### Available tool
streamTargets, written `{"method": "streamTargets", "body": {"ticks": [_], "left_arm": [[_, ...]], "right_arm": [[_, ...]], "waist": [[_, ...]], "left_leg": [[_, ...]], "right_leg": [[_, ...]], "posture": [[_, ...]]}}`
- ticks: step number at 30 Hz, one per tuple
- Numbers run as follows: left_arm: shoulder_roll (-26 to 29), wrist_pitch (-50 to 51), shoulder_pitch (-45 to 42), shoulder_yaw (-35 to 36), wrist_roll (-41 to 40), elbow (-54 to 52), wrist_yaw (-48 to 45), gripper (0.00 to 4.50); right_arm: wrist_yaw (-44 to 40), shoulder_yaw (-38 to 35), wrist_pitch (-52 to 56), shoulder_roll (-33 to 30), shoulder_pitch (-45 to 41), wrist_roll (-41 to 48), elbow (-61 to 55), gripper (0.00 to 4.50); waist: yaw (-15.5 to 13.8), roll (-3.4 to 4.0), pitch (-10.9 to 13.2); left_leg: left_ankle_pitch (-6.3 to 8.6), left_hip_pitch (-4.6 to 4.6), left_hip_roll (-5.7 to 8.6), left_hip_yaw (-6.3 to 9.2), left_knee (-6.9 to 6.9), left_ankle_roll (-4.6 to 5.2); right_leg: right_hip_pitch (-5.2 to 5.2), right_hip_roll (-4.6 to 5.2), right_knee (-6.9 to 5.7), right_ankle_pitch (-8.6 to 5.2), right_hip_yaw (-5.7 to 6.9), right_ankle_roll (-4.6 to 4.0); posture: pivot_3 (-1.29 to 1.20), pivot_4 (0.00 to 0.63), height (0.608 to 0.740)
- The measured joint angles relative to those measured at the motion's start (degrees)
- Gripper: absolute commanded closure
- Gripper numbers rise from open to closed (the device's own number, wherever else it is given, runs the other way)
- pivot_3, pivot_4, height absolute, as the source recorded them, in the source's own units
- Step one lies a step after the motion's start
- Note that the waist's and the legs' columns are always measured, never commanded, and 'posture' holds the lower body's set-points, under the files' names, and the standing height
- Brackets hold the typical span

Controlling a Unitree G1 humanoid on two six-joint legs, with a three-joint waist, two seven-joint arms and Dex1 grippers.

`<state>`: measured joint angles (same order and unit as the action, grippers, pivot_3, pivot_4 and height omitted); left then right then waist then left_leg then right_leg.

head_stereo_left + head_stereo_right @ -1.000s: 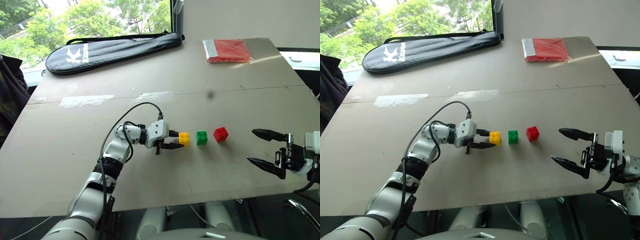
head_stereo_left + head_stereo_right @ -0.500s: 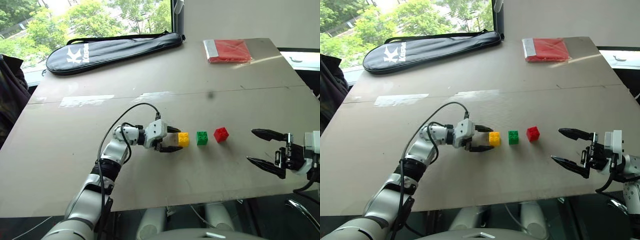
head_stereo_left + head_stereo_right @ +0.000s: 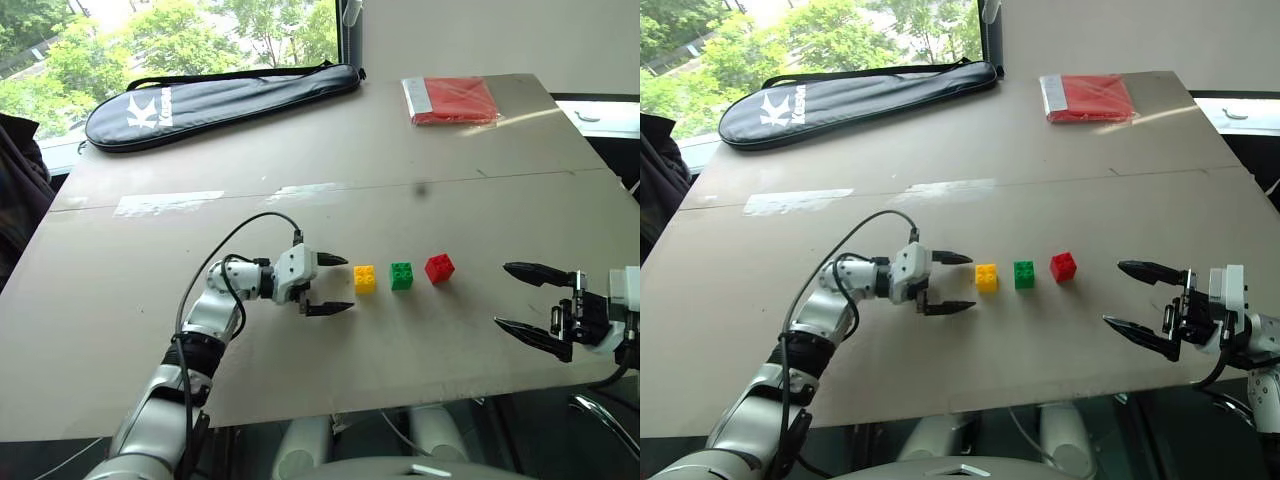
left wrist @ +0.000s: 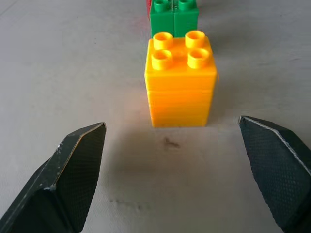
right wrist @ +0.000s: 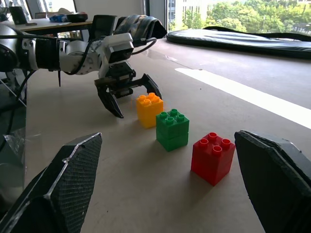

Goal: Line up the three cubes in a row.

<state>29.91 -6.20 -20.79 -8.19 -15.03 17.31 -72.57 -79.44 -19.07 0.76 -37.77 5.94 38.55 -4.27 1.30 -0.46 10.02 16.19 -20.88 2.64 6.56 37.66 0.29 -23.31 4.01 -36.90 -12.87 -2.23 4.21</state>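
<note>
Three cubes stand in a row on the tan table [image 3: 120,300]: the yellow cube [image 3: 365,279] on the left, the green cube [image 3: 401,275] in the middle, the red cube [image 3: 439,268] on the right, with small gaps between them. My left gripper [image 3: 349,284] is open just left of the yellow cube, level with it and not touching it. In the left wrist view the yellow cube [image 4: 180,87] sits a little beyond my two spread fingertips, with the green cube [image 4: 174,17] behind it. To the right of the red cube, my right gripper [image 3: 501,295] is open with nothing in it.
A long black racket bag [image 3: 225,95] lies at the back left. A flat red packet [image 3: 455,100] lies at the back right. A strip of clear tape [image 3: 170,202] crosses the table's left middle. The table's front edge runs just below the right gripper.
My left gripper has opened off the yellow cube and drawn back to the left. The yellow cube stays on the table beside the green one. The right gripper has not moved.
</note>
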Motion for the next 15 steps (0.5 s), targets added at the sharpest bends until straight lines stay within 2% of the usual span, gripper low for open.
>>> {"method": "streamTargets", "body": {"ticks": [3, 6, 10, 15], "left_arm": [[2.7, 7.1, 5.3, 3.6, -3.0, -9.6, 3.5, 0.03], [5.1, 13.9, 14.8, 7.8, -3.6, -21.1, 10.4, 0.03], [5.4, 18.4, 23.0, 9.5, -2.8, -29.1, 17.0, 0.03], [5.4, 20.6, 29.1, 10.5, -2.1, -34.0, 22.4, 0.03]], "right_arm": [[0.7, 0.0, -1.2, 0.3, 0.5, -0.7, 2.0, 0.00], [3.0, -0.2, -3.7, 0.4, 1.1, -4.7, 7.9, 0.00], [5.1, -0.2, -4.7, 1.1, 0.8, -6.4, 12.0, 0.00], [6.3, 0.0, -4.7, 1.5, 0.3, -6.7, 13.9, 0.00]], "waist": [[-0.4, 0.01, 0.0], [-0.5, 0.03, 0.0], [-0.6, 0.06, 0.0], [-0.6, 0.07, 0.0]], "left_leg": [[0.00, 0.04, 0.00, 0.00, 0.00, 0.00], [0.01, 0.10, -0.01, -0.06, -0.02, 0.00], [0.00, 0.12, -0.03, -0.09, -0.02, 0.00], [0.00, 0.15, -0.03, -0.08, -0.02, 0.00]], "right_leg": [[0.01, 0.02, 0.00, 0.00, -0.01, 0.00], [0.03, 0.02, 0.00, -0.01, -0.09, -0.01], [0.05, 0.03, 0.00, -0.01, -0.11, -0.01], [0.09, 0.01, 0.00, -0.01, -0.08, -0.01]], "posture": [[0.00, 0.150, 0.732], [0.00, 0.150, 0.732], [0.00, 0.150, 0.732], [0.00, 0.150, 0.732]]}}
